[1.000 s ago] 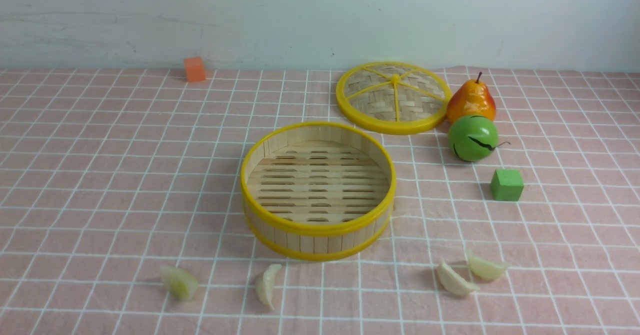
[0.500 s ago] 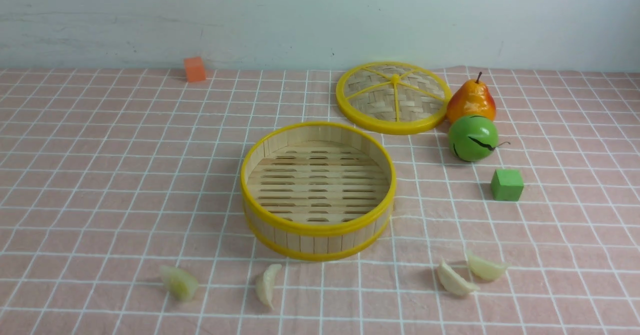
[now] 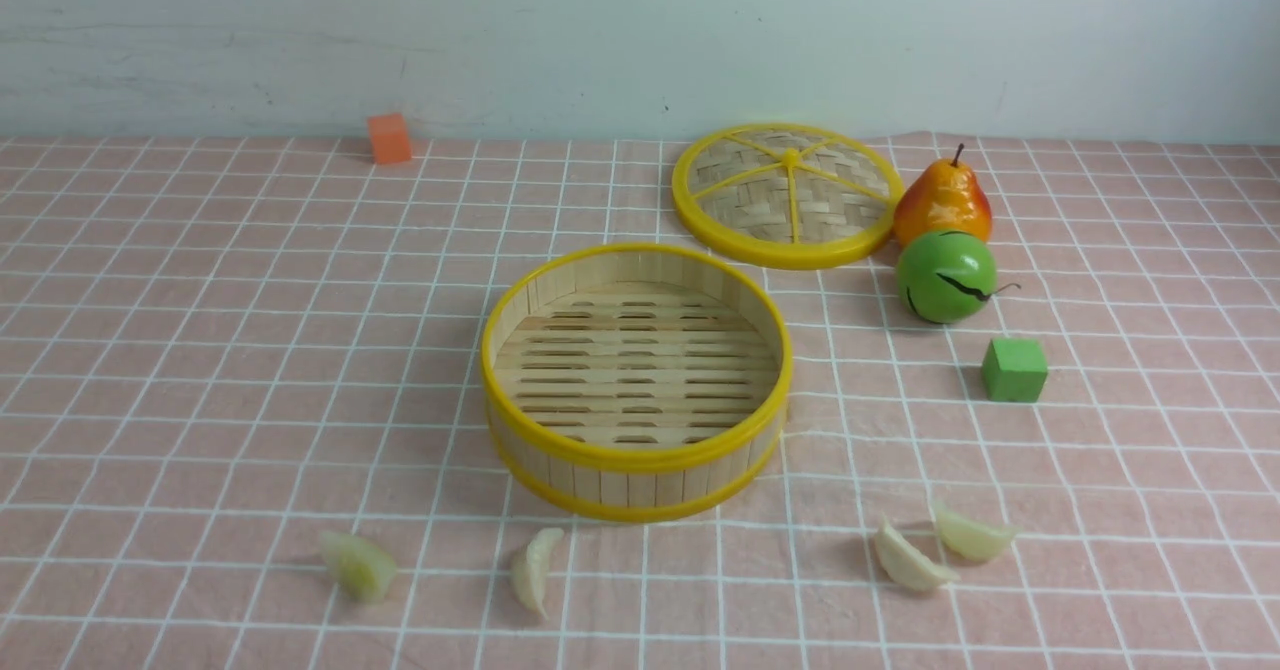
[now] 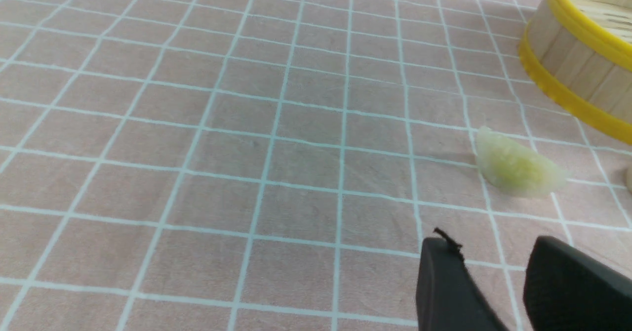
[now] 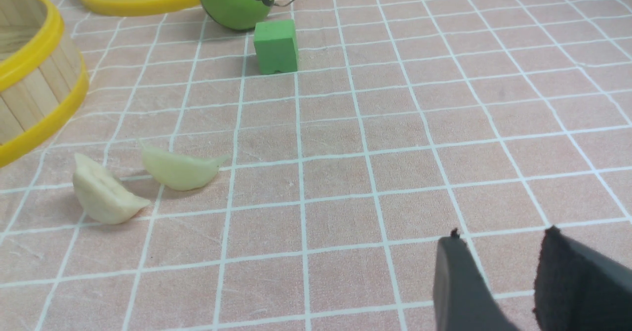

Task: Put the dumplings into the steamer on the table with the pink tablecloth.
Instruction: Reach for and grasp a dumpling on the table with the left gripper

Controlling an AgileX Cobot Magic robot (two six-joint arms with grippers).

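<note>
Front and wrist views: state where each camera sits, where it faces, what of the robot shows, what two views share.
Front view: between the arms, facing forward over the pink tablecloth at the steamer; no robot part shows.
Left wrist view: on the left arm, angled down at the leftmost dumpling; the open left gripper shows.
Right wrist view: on the right arm, angled down at two dumplings and the green cube; the open right gripper shows.
Shared: both wrist views catch the steamer's wall.

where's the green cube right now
In the front view the green cube sits on the right, just nearer than the round green fruit and right of the steamer.
</note>
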